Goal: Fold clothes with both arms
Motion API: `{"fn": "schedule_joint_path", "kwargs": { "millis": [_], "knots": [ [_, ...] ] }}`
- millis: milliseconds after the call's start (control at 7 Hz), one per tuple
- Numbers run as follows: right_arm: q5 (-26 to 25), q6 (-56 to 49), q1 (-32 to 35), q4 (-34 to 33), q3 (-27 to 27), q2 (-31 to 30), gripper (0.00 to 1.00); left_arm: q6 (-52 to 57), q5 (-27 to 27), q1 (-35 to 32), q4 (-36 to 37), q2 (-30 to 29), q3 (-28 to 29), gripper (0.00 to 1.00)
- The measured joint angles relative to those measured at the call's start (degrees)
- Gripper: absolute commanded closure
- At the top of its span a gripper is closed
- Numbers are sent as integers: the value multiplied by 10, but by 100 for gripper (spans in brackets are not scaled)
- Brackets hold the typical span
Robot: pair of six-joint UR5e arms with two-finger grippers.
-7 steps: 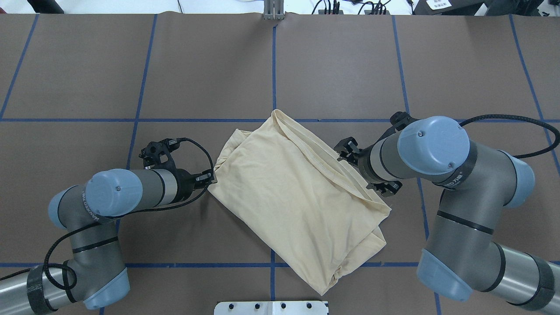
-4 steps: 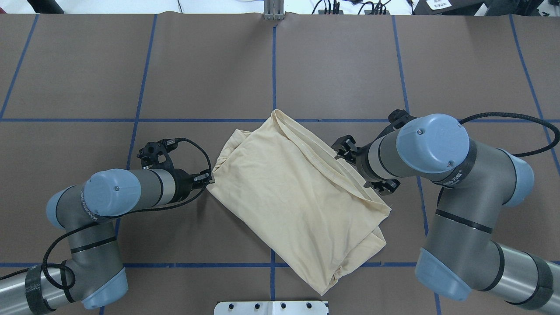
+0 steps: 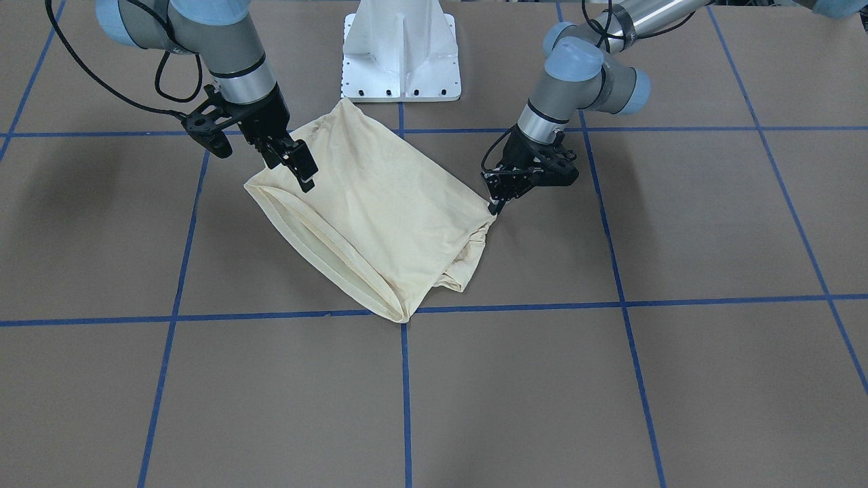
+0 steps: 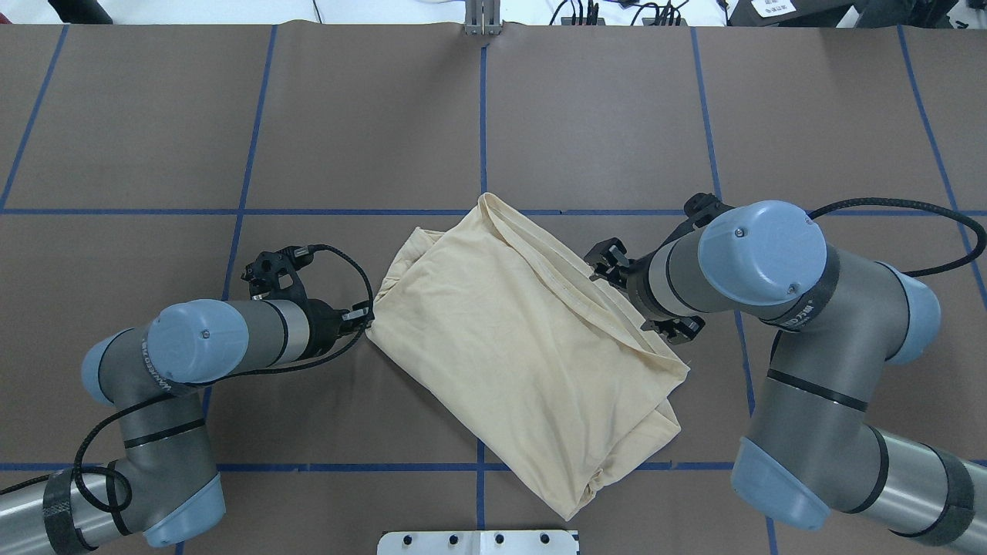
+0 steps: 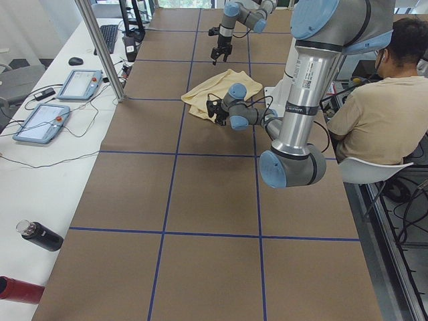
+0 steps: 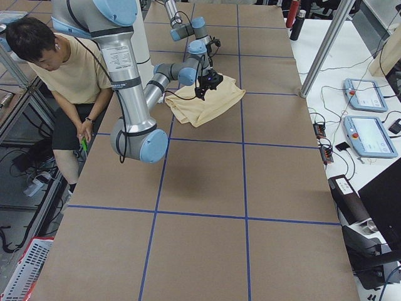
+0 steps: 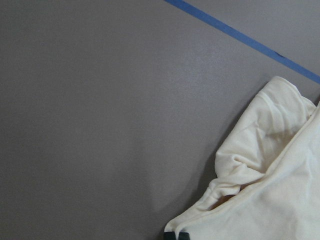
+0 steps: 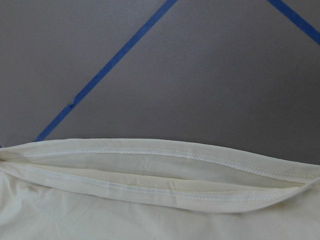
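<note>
T-shirt [image 4: 524, 347]: cream, folded, lying diagonally at the middle of the brown surface [image 4: 601, 116].
Left hand [image 3: 495, 203]: fingers clamped together on the T-shirt's corner edge.
Right hand [image 3: 298, 169]: fingers apart, poised over the hem [image 8: 160, 150].

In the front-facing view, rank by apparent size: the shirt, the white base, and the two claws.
Largest: shirt.
Next: white base, partly cut off at the top edge.
Smallest: left claw and right claw, about alike, so unranked.
</note>
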Motion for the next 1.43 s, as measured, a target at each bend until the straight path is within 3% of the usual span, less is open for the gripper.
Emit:
{"fn": "schedule_joint_path", "kwargs": {
  "millis": [286, 571, 857, 1000, 1143, 1429],
  "knots": [
    [0, 0, 1, 0, 0, 2, 0, 14, -1, -25, 1, -1, -13, 100],
    [0, -1, 9, 0, 0, 3, 0, 103, -3, -85, 0, -17, 8, 100],
    [-1, 0, 16, 3, -4, 11, 0, 173, -5, -155, -13, -105, 132, 100],
    [-3, 2, 16, 4, -17, 31, 0, 201, -6, -184, -39, -146, 203, 56],
    [-4, 13, 15, 6, -36, 58, 0, 221, -6, -204, -69, -169, 256, 38],
    [-13, 78, -3, 23, -83, 111, 0, 234, -8, -224, -96, -182, 290, 38]
  ]
}}
